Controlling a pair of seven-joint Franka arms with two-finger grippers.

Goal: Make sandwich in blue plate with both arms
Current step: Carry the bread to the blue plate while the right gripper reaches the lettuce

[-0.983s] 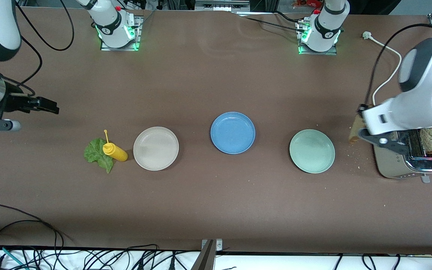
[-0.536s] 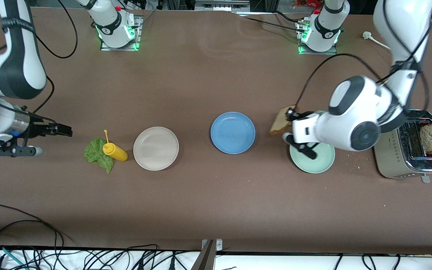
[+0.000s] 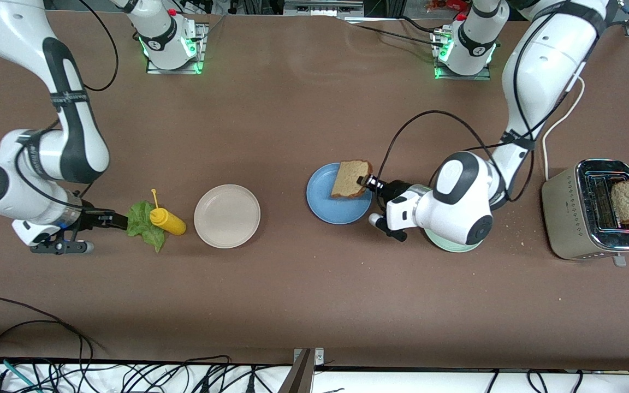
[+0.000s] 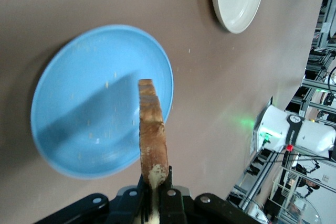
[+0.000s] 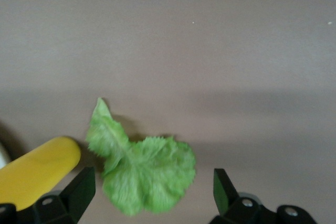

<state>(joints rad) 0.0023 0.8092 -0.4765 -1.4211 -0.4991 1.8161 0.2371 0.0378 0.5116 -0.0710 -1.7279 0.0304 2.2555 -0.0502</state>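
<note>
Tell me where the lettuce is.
The lettuce lies on the table toward the right arm's end, touching the yellow bottle beside the beige plate, with the open right gripper right at its edge.

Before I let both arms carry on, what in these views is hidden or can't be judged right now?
- Pale green plate, front view: mostly hidden under the left arm's wrist.
- Bread slice in the left gripper: whether it touches the blue plate can't be told; left wrist view shows it edge-on.
- Second bread slice: lower part hidden in the toaster.
- Right gripper over the lettuce leaf: its height above it is unclear.
- Mustard bottle: cut off, right wrist view.
</note>
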